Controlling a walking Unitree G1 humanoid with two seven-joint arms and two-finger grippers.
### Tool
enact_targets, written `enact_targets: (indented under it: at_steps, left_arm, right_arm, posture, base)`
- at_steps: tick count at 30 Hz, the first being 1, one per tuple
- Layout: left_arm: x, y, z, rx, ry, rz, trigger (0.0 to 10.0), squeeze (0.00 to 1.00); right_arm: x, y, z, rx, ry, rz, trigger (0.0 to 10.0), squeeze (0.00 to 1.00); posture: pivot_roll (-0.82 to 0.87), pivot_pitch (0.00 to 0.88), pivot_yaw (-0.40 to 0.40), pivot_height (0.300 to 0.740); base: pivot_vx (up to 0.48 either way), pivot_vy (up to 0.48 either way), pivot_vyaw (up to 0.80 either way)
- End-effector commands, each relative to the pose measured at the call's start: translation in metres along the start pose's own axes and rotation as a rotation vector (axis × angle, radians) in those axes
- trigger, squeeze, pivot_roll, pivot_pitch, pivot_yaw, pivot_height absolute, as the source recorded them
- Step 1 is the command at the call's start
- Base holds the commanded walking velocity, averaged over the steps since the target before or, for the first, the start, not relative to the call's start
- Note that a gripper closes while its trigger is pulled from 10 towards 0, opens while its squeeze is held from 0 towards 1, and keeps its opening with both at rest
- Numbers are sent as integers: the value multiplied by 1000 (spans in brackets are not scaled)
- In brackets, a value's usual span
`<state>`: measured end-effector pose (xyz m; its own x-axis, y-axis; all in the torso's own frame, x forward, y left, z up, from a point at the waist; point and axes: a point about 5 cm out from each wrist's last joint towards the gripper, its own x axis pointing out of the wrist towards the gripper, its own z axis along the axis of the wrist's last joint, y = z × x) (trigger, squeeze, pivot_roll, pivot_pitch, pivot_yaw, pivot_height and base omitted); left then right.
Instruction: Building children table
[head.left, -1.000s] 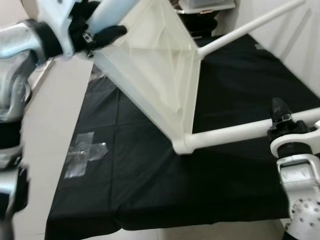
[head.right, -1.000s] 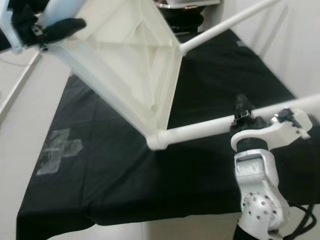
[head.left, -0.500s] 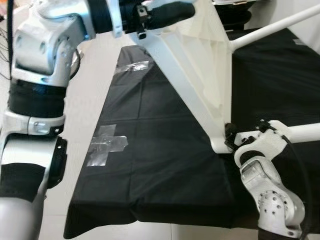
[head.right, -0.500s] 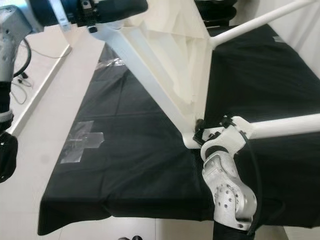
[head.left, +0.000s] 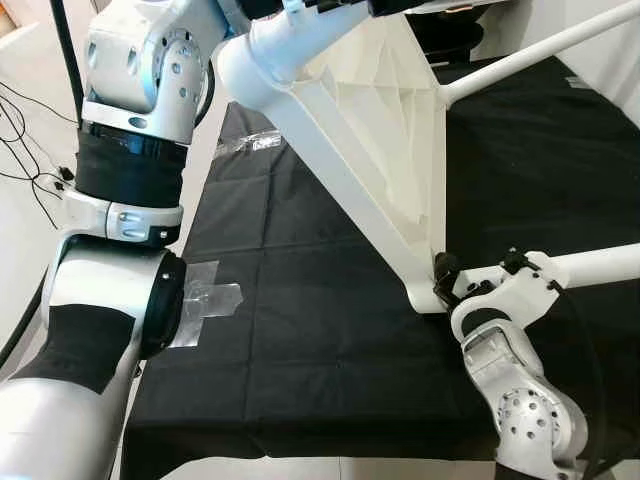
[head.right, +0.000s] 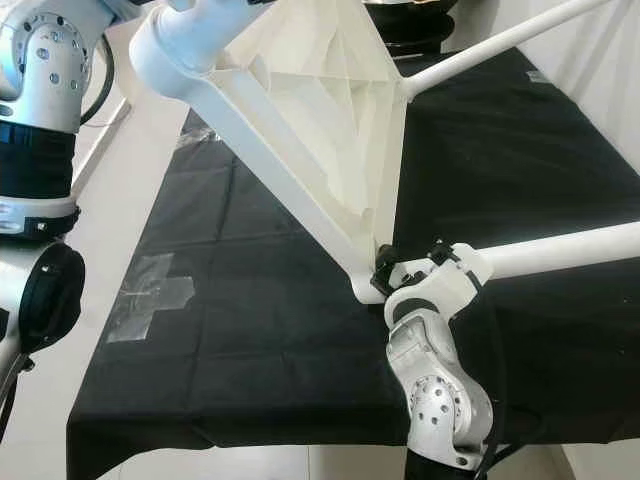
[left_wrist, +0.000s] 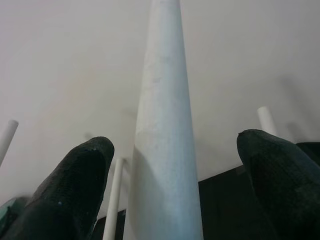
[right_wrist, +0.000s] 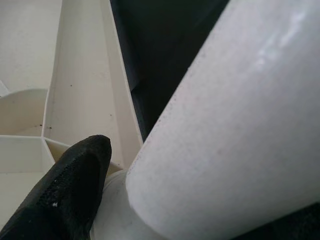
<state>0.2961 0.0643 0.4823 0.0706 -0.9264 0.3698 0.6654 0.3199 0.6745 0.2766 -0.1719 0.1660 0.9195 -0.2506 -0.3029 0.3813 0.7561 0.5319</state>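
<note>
Right gripper (head.right: 385, 275) open at the near table leg (head.right: 560, 250), right where that leg meets the low corner of the white tabletop (head.right: 310, 130); one black finger (right_wrist: 65, 190) close to the tube beside the socket, ribbed underside of the panel showing just past it. Left gripper (left_wrist: 170, 165) up high at the raised corner, fingers spread wide, a pale table leg (left_wrist: 165, 130) standing between the two black pads (left_wrist: 75, 185) with clear gaps on both sides, so released, not gripping. Tabletop tipped up on edge, slanting from the high corner socket (head.left: 262, 55) down to the low corner near the front edge of the black mat (head.left: 300, 340), underside ribs turned toward the right. Far leg (head.left: 530, 50) sticking out from the upper rear corner of the panel and running toward the far right corner of the mat; near leg stretching out level toward the mat's right edge. Clear tape cross (head.left: 205, 300) stuck at the mat's left edge, on the black cloth. Another bit of tape (head.left: 250, 145) farther back along that same left edge. Black cables (head.left: 20, 140) trailing on the floor off to the left. Silver left arm (head.left: 130, 190) rising up along the mat's left edge.
</note>
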Motion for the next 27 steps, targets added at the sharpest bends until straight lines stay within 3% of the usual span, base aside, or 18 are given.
enact_targets:
  at_steps: [1,12,19,20,23,24,27]
  left_arm:
    - [1,-2,-16,-30,60,-6,10000,0]
    - [3,-3,-28,-35,69,-22,10000,0]
    - [15,-13,-58,-39,137,-93,10000,0]
    - [18,-15,-61,-41,140,-108,10000,0]
    - [20,-17,-63,-41,139,-117,10000,0]
    - [22,-18,-64,-40,140,-126,10000,0]
    - [24,-19,-67,-40,141,-134,10000,0]
  right_arm:
    - [4,-35,-46,-64,252,-205,10000,1000]
    - [2,-36,-45,-37,258,-220,10000,1000]
    - [1,-33,-35,26,219,-184,10000,1000]
    - [0,-35,-30,68,194,-178,10000,565]
    - [-1,-36,-26,97,177,-175,10000,565]
    - [-2,-38,-21,134,150,-165,10000,0]
    - [-5,-41,-8,196,69,-121,10000,0]
  posture:
    - [-5,243,167,740]
    - [-11,245,166,740]
    - [-38,250,169,740]
    - [-46,251,172,740]
    - [-46,251,172,740]
    - [-51,252,173,740]
    - [-64,255,174,740]
  base:
    - [0,0,0]
    - [0,0,0]
    - [0,0,0]
    - [0,0,0]
    - [0,0,0]
    - [0,0,0]
    - [0,0,0]
